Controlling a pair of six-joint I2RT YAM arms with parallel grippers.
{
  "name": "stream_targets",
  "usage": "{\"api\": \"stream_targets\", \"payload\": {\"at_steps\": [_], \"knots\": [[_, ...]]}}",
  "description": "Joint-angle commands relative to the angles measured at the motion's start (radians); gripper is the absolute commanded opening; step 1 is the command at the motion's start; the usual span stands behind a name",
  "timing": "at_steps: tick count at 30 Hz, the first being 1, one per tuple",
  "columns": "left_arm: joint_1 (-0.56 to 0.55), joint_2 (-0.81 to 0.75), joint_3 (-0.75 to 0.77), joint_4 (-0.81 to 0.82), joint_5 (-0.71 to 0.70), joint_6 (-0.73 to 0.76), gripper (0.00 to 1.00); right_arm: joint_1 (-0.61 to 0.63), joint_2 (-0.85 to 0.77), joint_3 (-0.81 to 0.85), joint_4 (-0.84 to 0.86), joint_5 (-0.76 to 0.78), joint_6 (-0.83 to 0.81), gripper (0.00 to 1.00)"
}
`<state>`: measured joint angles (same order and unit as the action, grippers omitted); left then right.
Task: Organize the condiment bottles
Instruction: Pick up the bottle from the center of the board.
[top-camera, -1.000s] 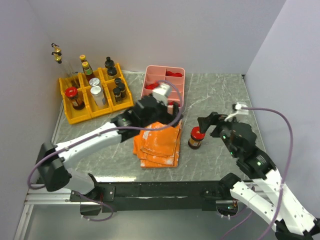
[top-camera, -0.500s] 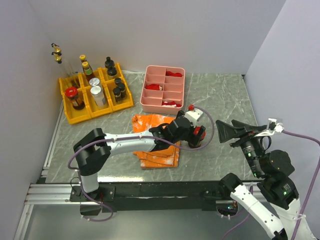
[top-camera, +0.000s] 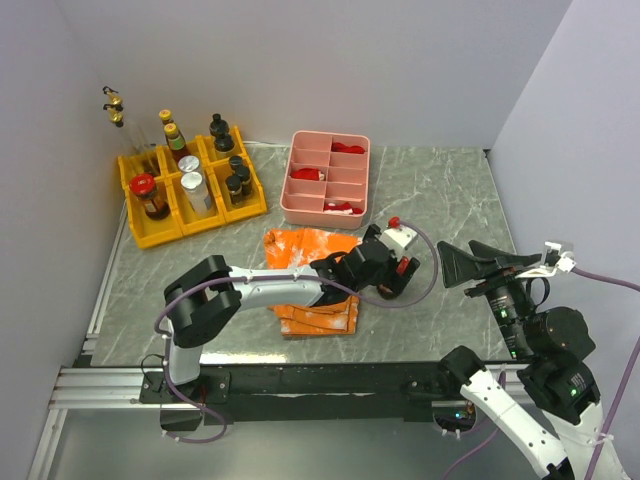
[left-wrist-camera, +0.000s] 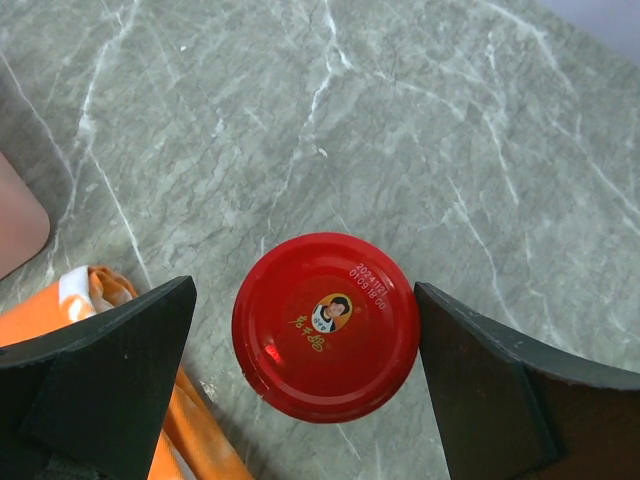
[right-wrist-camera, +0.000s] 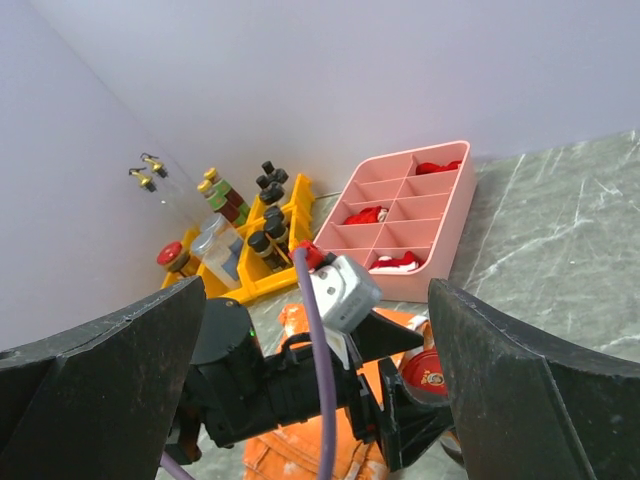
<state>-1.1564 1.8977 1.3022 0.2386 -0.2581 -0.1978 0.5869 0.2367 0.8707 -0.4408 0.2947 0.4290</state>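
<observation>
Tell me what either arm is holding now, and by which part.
Nothing is held. The left gripper has open jaws flanking the red-capped jar, a gap showing only on the left side; the right gripper is open, empty.

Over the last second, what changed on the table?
The left gripper swung right from over the orange cloth and now straddles the red-capped jar, open, not holding it. The right gripper, which was beside that jar, pulled back toward its base, open. Jar, cloth, yellow bins and pink tray stayed put.
</observation>
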Motion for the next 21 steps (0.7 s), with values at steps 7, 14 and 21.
{"api": "stream_targets", "payload": {"at_steps": [7,14,21], "knots": [[-0.008,0.037,0.026,0.044,-0.007,0.032,0.90,0.008,0.001,-0.004,0.053,0.015,-0.013,1.00],[-0.008,0.000,0.005,0.050,0.007,0.020,0.31,0.008,0.006,-0.012,0.056,0.018,-0.009,1.00],[-0.009,-0.075,0.025,0.007,0.000,-0.026,0.01,0.007,0.016,-0.024,0.063,0.000,-0.004,1.00]]}}
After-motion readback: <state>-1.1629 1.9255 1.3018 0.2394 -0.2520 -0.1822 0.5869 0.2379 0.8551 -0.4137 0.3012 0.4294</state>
